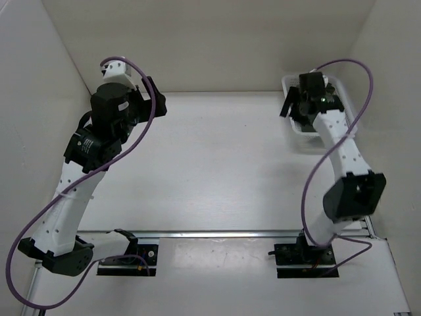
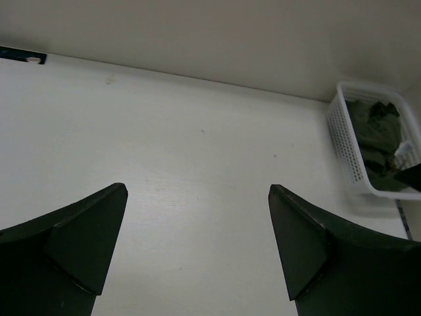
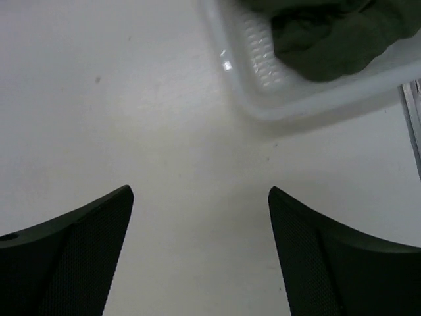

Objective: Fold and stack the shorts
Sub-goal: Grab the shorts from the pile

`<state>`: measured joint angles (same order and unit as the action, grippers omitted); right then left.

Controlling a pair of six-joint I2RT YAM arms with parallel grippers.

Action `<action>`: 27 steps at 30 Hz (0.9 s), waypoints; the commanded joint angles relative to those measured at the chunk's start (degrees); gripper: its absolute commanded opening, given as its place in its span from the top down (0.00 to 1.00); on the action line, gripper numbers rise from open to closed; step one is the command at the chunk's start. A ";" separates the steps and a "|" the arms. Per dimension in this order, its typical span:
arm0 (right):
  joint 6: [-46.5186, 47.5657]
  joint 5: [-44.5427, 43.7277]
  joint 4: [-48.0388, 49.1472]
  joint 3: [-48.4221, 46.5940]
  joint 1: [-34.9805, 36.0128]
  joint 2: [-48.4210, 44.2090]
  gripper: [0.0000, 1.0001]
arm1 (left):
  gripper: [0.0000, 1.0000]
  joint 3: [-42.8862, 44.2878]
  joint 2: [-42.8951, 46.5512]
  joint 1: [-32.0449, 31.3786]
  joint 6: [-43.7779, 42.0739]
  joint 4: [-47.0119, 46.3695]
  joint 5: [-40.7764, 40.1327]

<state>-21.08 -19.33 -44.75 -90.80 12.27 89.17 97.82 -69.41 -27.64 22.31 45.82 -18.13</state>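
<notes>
1. White worktop [image 1: 217,164], pale walls behind and at both sides.
2. Olive shorts [image 3: 329,39] bunched inside a white basket [image 3: 263,72] at the far right corner, not yet lifted out.
3. Right hand [image 3: 199,197] spread wide and empty, near the basket's edge; left hand [image 2: 197,191] equally spread, empty, over the far left.
4. Next, likely: reach over the rim, pinch a thick fold near the top, lift straight up to avoid dragging the basket.
5. Waistband possibly buried in the bunch; hard to tell.
</notes>
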 commanded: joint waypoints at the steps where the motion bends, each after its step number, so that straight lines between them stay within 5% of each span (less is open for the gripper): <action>1: -1.51 7.74 -2.26 -12.85 -7.61 9.77 0.16 | 0.00 -2.10 0.23 -0.84 -0.09 -0.03 -12.08; 4: -3.26 5.80 -5.16 -22.63 -10.86 20.76 0.13 | 0.00 -3.33 2.25 2.14 1.33 -0.03 -8.08; 6: -4.85 6.67 -6.92 -33.09 -14.02 29.20 0.00 | 0.00 -3.34 2.26 2.76 1.34 -0.03 -4.20; 13: -6.34 5.18 -7.73 -58.83 -17.63 50.74 0.00 | 0.00 -3.34 -0.73 4.43 -0.42 -0.03 -1.29; 16: -9.85 5.88 -1.52 -57.58 -19.21 55.15 0.03 | 0.00 -3.34 -1.96 4.43 -0.42 -0.03 -1.82; 18: -10.56 5.89 2.28 -56.07 -19.92 55.94 0.12 | 0.00 -3.34 -2.49 4.96 -0.42 -0.03 -2.35; 22: -9.69 6.58 4.85 -61.41 -19.92 59.28 0.59 | 0.00 -1.76 -4.60 6.10 -1.12 -0.03 -2.35; 23: -9.68 6.59 4.85 -61.42 -19.92 59.28 0.84 | 0.00 -1.76 -5.38 6.10 -1.12 -0.03 -2.35; 24: -9.68 7.28 5.37 -60.38 -19.92 57.80 0.94 | 0.00 -1.23 -6.00 6.10 -1.65 -0.03 -2.35; 27: -9.68 9.48 6.51 -56.34 -19.92 50.25 1.00 | 0.00 -1.23 -6.53 7.24 -1.65 -0.03 -0.77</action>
<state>-31.07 -12.69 -43.55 -147.70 -7.88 148.73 94.56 -76.14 -21.39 21.63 45.91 -20.60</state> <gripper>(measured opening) 0.014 0.998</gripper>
